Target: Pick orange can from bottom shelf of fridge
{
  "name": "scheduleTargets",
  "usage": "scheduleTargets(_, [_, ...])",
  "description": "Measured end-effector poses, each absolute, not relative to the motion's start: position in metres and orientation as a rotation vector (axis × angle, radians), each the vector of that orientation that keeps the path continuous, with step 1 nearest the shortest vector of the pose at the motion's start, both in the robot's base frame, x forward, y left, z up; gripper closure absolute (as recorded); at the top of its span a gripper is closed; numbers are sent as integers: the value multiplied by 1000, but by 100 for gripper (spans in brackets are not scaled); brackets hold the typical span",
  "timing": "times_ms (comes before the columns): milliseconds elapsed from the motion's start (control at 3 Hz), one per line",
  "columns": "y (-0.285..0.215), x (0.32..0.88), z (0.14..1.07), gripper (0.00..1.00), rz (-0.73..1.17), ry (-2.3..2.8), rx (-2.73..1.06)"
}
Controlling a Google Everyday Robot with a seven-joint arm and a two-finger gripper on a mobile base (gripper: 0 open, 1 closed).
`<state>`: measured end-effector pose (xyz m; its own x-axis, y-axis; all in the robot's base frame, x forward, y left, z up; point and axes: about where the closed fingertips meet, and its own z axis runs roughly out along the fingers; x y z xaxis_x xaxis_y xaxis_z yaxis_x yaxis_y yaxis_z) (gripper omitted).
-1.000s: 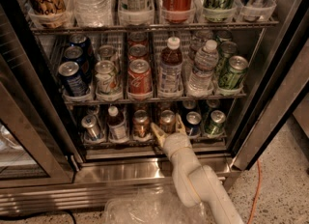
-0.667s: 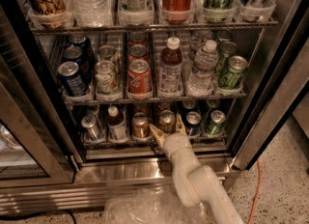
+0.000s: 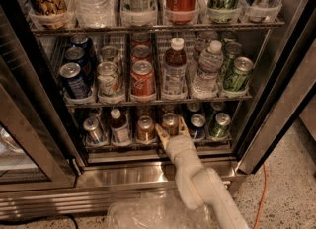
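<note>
The fridge [image 3: 148, 176] stands open with its steel sill in front. On the bottom shelf [image 3: 123, 145] an orange can [image 3: 170, 119] stands in the middle lane, with a like can [image 3: 145, 127] one lane to its left. My gripper [image 3: 171, 127] reaches in from below right at the shelf's front. It is open, with one fingertip [image 3: 160, 131] left of the middle orange can and the other on its right, so the can sits between them. The can's lower part is hidden behind the gripper.
The bottom shelf also holds a silver can [image 3: 93, 129], a small bottle [image 3: 118, 127], a blue can [image 3: 197, 124] and a green can [image 3: 219, 124]. A red Coca-Cola can [image 3: 143, 77] stands on the rack above. The door frame [image 3: 281, 109] is at right. A plastic bag [image 3: 148, 213] and an orange cable [image 3: 259, 193] lie on the floor.
</note>
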<state>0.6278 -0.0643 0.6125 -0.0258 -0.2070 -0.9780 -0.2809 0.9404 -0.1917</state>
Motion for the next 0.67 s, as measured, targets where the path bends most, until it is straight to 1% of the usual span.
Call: scheduleTargets(667, [-64, 628, 612, 88, 61, 1609, -383])
